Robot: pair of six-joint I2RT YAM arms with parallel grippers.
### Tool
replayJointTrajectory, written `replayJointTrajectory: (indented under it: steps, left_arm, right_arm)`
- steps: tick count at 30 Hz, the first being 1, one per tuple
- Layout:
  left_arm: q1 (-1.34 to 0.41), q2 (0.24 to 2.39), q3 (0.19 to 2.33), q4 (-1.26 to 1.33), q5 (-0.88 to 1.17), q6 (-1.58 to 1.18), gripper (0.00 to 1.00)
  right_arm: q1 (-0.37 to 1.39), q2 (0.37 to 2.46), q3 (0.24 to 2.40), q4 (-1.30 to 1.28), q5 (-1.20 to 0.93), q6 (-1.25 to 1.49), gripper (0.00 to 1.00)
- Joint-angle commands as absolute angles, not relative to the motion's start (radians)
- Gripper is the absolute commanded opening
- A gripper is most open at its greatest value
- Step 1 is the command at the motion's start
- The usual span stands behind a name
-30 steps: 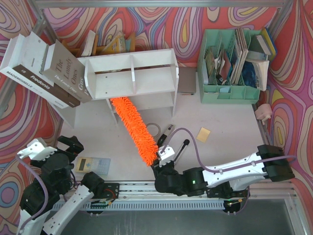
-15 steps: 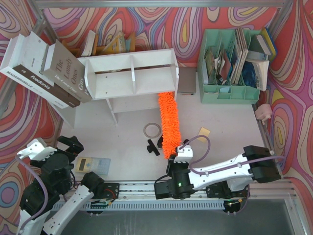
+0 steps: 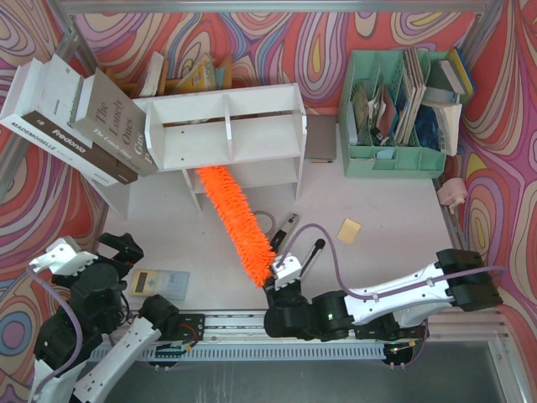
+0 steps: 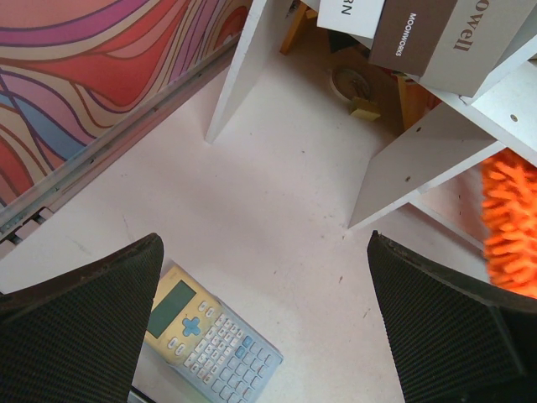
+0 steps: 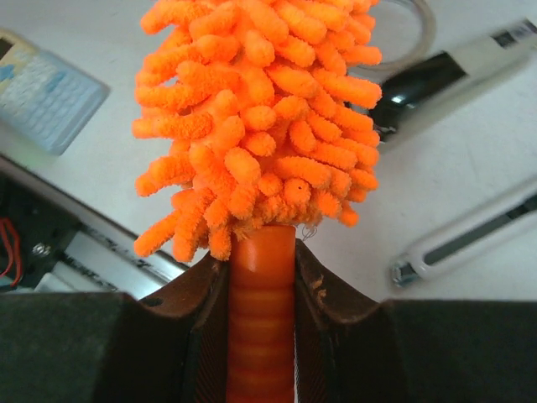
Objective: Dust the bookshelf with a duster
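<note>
Overhead, my right gripper [image 3: 274, 280] is clamping the duster [image 3: 235, 225] by its handle. Its long axis is slanting away leftward, the tip reaching the lower tier of the bookshelf [image 3: 226, 126]. Left wrist: my left gripper [image 4: 264, 327] is gaping wide apart. Right wrist: the fluffy head is pointing straight away from my fingers [image 5: 201, 315].

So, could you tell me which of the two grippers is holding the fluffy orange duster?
The right gripper: it is shut on the thin handle of the fluffy orange microfiber duster. The left gripper hangs open and empty.
</note>
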State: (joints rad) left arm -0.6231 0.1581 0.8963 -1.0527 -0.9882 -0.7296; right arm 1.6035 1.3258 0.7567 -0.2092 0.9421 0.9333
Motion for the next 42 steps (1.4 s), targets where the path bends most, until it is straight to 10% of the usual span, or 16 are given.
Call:
replayJointTrajectory:
  steps: [1, 25, 36, 42]
  left_arm:
    - [-0.627, 0.156, 0.888, -1.065, -1.002, -0.727, 0.98]
    - [-0.627, 0.168, 0.887, -1.063, -1.0, -0.724, 0.98]
    - [-0.627, 0.17, 0.888, -1.065, -1.001, -0.726, 0.98]
    - [-0.627, 0.166, 0.887, -1.065, -1.002, -0.727, 0.98]
  right_arm:
    - [1.609, 1.38, 0.816, 0.058, 0.886, 0.633, 0.0]
    - [1.609, 1.333, 0.922, -0.951, 1.23, 1.775, 0.0]
    - [1.618, 1.225, 0.761, -0.058, 1.08, 0.84, 0.0]
    - [1.618, 1.275, 0.868, -0.386, 1.159, 1.101, 0.0]
